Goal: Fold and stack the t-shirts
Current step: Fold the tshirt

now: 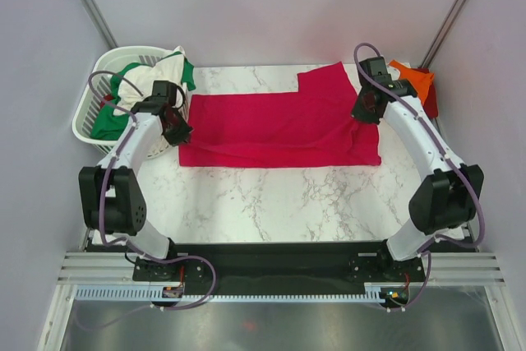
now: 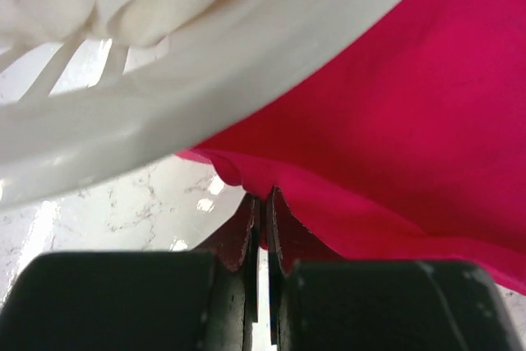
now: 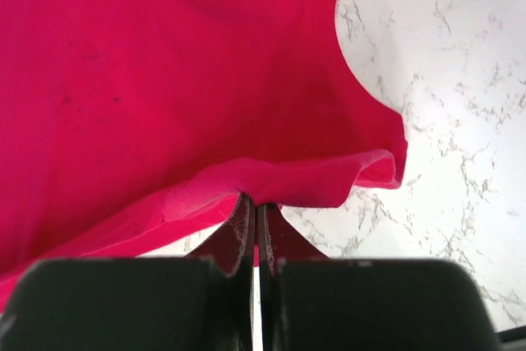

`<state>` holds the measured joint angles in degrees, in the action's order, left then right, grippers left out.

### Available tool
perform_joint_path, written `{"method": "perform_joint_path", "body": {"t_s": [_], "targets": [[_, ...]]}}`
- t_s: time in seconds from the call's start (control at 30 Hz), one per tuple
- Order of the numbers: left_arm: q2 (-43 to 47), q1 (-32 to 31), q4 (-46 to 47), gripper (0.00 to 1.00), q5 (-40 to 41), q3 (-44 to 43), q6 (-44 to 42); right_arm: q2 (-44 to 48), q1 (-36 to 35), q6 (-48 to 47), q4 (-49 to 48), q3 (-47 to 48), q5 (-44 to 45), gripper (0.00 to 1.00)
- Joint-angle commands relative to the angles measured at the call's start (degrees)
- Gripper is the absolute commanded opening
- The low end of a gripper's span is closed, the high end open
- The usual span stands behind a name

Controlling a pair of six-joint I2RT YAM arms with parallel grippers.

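A crimson-pink t-shirt is spread across the marbled tabletop. A white basket is set at its far-left corner, an orange t-shirt far right.

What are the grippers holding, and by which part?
Both pinch the crimson-pink t-shirt: left gripper the edge by the basket, right gripper the opposite edge.

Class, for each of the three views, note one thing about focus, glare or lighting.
Top external: soft even light, all sharp, hardly any shadow beside the crimson-pink t-shirt. Left wrist: the white basket looms close and blurred; glare spots on the marble table. Right wrist: shirt and marble veins crisp, the right pincer dark and soft near the lens.
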<state>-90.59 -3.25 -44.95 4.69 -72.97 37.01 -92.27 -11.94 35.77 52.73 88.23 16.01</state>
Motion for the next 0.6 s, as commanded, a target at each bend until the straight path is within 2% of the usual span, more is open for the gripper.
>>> {"method": "perform_joint_path", "body": {"t_s": [0.0, 0.4, 0.57], "targets": [[-4.15, 0.43, -0.14, 0.02, 1.9, -4.63, -3.18, -2.82, 0.43, -1.75, -1.31, 4.93, 1.83, 0.0], [-19.7, 0.52, -1.1, 0.02, -1.35, -15.88, -5.2, -15.74, 1.92, -1.84, -1.31, 15.21, 4.2, 0.0], [-23.84, 0.52, -2.33, 0.03, 0.49, -19.13, -5.2, -19.7, 3.24, -2.11, -1.49, 17.77, 4.21, 0.0]]}}
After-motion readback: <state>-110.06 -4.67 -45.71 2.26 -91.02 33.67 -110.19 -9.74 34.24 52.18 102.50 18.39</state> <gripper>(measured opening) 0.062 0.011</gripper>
